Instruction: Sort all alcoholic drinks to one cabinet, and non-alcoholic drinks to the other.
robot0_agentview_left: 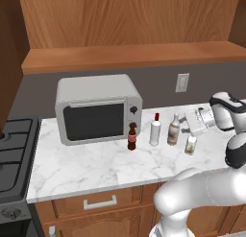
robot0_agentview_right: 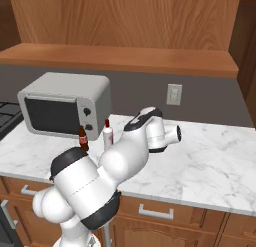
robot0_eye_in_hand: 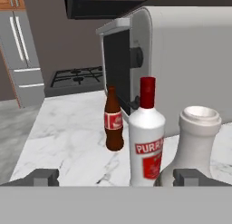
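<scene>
Claw (robot0_eye_in_hand: 115,177) jaws wide apart, nothing held. Hand view: red-cap bottle (robot0_eye_in_hand: 146,137) centre btwn tips, pale long-neck bottle (robot0_eye_in_hand: 192,148) lower right by right tip, cola bottle (robot0_eye_in_hand: 113,121) behind, centre-left, on counter (robot0_eye_in_hand: 68,128).

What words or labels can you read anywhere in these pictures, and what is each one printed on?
"PURRA" in white letters, cut off at the curve of the red label: on the white bottle with the red cap.
Red label on the small dark cola bottle: a white mark, too blurred to read.
Plain pale bottle: no text visible.
Microwave and wall outlet: no readable writing.
</scene>
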You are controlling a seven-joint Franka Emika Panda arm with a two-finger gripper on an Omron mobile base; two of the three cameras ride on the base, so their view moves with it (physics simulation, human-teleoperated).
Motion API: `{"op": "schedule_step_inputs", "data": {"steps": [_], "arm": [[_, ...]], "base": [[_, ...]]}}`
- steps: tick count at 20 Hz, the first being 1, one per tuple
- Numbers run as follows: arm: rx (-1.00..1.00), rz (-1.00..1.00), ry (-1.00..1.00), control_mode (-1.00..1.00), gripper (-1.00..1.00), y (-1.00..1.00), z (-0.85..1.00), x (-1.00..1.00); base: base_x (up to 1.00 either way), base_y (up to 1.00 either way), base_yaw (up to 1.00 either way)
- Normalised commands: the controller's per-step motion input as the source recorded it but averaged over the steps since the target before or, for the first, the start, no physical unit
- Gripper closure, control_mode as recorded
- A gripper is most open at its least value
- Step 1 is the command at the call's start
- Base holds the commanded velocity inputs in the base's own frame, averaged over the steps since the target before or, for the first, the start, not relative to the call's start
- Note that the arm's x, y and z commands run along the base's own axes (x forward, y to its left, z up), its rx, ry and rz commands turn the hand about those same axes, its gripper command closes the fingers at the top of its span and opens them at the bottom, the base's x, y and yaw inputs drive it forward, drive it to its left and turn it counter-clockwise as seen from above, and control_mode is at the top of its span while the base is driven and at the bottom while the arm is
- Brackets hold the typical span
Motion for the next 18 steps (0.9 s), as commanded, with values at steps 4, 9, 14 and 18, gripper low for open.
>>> {"op": "schedule_step_inputs", "data": {"steps": [4,9,14,18], "arm": [[0.00,-0.01,0.02,-1.00,-1.00,0.00,-0.04,0.12],[0.00,-0.01,0.01,-1.00,-1.00,0.00,-0.08,0.05],[0.00,-0.08,0.01,-1.00,-1.00,0.00,-0.02,0.02],[0.00,-0.11,0.05,-1.00,-1.00,0.00,-0.09,0.23]], "base": [[0.00,0.00,0.00],[0.00,0.00,0.00],[0.00,0.00,0.00],[0.00,0.00,0.00]]}}
